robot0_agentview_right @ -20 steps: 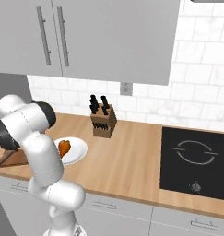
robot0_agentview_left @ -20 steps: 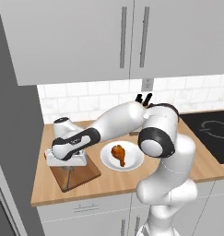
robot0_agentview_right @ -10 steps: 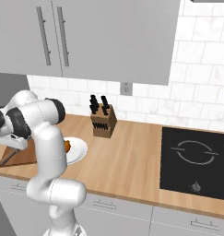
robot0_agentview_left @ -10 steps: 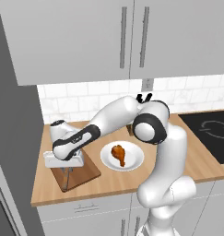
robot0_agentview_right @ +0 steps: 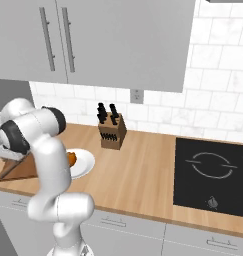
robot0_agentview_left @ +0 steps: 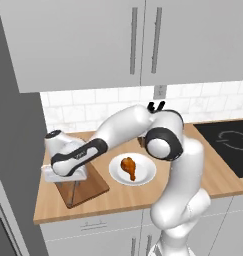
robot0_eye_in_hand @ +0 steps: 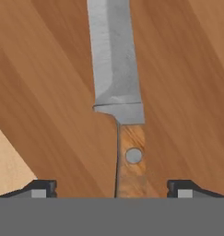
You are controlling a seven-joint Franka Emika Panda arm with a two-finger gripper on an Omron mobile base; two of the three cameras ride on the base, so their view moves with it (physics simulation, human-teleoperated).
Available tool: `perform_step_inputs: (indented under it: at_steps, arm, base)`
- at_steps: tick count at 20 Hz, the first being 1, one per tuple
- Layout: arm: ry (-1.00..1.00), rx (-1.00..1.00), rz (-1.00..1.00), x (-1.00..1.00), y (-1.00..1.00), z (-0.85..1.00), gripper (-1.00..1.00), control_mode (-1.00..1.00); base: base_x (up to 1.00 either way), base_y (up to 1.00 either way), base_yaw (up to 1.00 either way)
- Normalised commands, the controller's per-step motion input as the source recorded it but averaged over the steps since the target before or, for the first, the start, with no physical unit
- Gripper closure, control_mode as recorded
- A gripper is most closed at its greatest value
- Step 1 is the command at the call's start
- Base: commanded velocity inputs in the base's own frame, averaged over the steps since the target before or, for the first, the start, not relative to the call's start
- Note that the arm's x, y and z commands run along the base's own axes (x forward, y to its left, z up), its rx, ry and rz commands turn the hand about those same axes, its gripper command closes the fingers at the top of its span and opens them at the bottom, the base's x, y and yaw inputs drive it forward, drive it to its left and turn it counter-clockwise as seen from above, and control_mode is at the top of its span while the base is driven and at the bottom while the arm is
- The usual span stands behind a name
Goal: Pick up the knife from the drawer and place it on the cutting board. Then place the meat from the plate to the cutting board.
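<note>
Countertop (robot0_agentview_left: pixel 220 175), w/ arm reaching far left over it. Cutting board (robot0_agentview_left: pixel 90 189) lies directly under the gripper (robot0_eye_in_hand: pixel 112 189), reddish-brown, near the counter's left end. Plate (robot0_agentview_left: pixel 145 176) sits just to the gripper's right, apart from the board; meat (robot0_agentview_left: pixel 129 166) rests on it. Knife (robot0_eye_in_hand: pixel 117 83) lies flat on the board between the fingertips (robot0_eye_in_hand: pixel 41 189), blade pointing away from the hand. Fingers spread wide, touching neither side of the handle.
</note>
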Motion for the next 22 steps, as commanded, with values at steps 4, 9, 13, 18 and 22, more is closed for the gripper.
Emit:
perform_step_inputs:
  at_steps: [4,9,13,18,22]
  arm:
    - [-0.15,0.00,0.00,-0.47,-0.21,0.52,-1.00,-1.00]
    - [-0.03,0.00,-0.01,-0.40,-0.57,0.45,-1.00,-1.00]
    - [0.00,0.00,-0.02,-0.21,-0.94,0.23,-1.00,-1.00]
    - [0.00,0.00,-0.01,-0.07,-1.00,0.23,-1.00,-1.00]
    - [0.00,0.00,0.00,-0.07,-1.00,0.13,-1.00,-1.00]
  base:
    - [0.00,0.00,0.00]
    - [0.00,0.00,0.00]
    - [0.00,0.00,0.00]
    - [0.00,0.00,0.00]
    - [0.00,0.00,0.00]
